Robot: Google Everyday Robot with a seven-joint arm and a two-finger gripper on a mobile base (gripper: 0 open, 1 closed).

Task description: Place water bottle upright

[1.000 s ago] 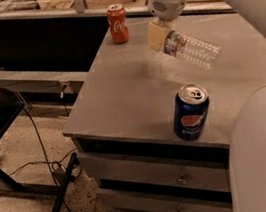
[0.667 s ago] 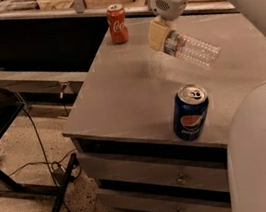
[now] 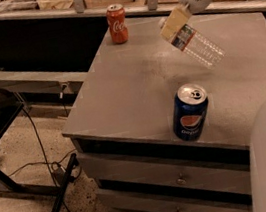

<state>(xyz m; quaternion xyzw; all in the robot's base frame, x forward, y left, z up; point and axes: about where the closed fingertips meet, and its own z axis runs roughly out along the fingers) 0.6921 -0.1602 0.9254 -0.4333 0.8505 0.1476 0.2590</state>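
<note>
Clear ribbed plastic water bottle [image 3: 200, 49] held tilted over the grey table [image 3: 130, 88].
Cream gripper [image 3: 175, 27] fingers pinch its cap end, base pointing toward 4 o'clock; blue Pepsi can [image 3: 190, 112] at its 6 o'clock, red Coca-Cola can [image 3: 117, 24] at 10 o'clock.

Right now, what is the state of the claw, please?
Claw: closed on the tilted water bottle, above the far side of the table.

Coca-Cola can [image 3: 117, 23] standing upper centre at the far edge of the cabinet top [image 3: 131, 93], Pepsi can [image 3: 190, 112] sitting centre right near its front edge, gripper [image 3: 175, 24] reaching in at upper right, clasping the cap end of the tilted water bottle [image 3: 200, 49], right of the Coca-Cola can.
</note>
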